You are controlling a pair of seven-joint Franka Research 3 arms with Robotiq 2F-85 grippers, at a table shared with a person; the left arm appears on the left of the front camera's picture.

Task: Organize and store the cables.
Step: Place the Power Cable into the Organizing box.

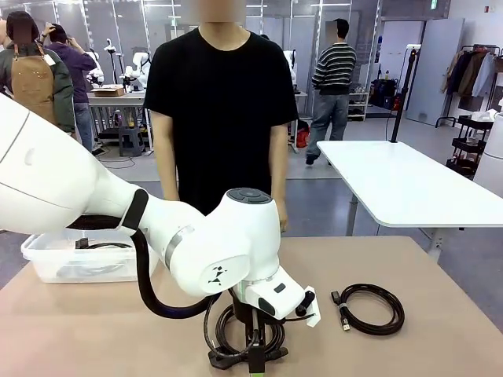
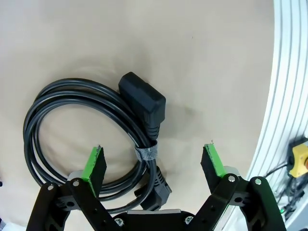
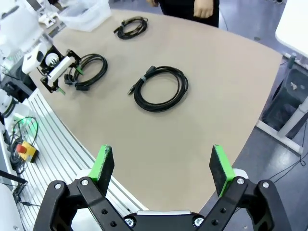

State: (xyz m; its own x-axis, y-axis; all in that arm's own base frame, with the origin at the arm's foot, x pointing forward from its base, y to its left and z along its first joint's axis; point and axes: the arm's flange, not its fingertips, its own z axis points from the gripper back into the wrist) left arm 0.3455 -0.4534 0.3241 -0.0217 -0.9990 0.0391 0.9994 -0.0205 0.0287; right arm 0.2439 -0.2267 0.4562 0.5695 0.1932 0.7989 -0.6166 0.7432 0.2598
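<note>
My left pincer (image 2: 154,156) hangs wide open and empty over a round, glossy black cable coil (image 2: 72,94) cinched by a grey tie (image 2: 146,153) on the matte tan counter (image 2: 216,48); my right pincer (image 3: 163,161) gapes empty too.

Table (image 1: 440,345): I saw a tan top | On it I counted three black coils, well apart: plug-ended coil (image 2: 144,101) near my edge, right coil (image 1: 398,310), small coil (image 3: 132,28) near the clear bin (image 1: 78,271) | Bin sat far left.

Front faces person (image 1: 224,102), wrists downward, table (image 1: 444,275) shared
</note>
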